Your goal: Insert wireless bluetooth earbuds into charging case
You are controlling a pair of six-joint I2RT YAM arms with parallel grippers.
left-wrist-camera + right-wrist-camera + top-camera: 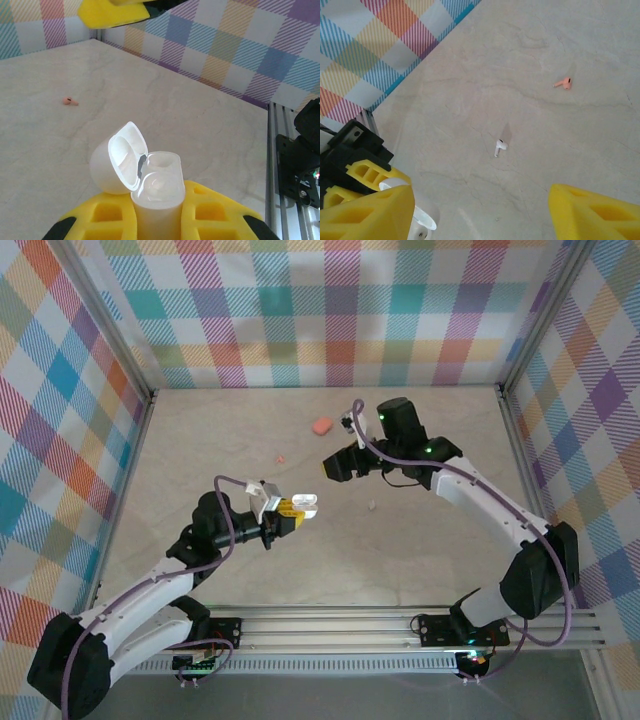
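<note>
Okay: white charging case (pixel 157 192) has its lid flipped open and is pinched in my left gripper (pixel 159 220). I can't tell whether either well is filled. One white earbud (pixel 500 146) and one pink earbud (pixel 563 83) lie loose on the table (pixel 530 45), so at least those are left. Pink case (pixel 321 426) untouched. Right gripper (pixel 480 215) is spread wide, empty, near the white case.

The top view looks down from above and behind the arm bases over the whole counter (pixel 200 430). The left wrist view sits close behind the left tool (pixel 157 215), facing right. The right wrist view looks steeply down past the right tool (pixel 480 205), facing left. Both catch the open charging case (pixel 155 187).
</note>
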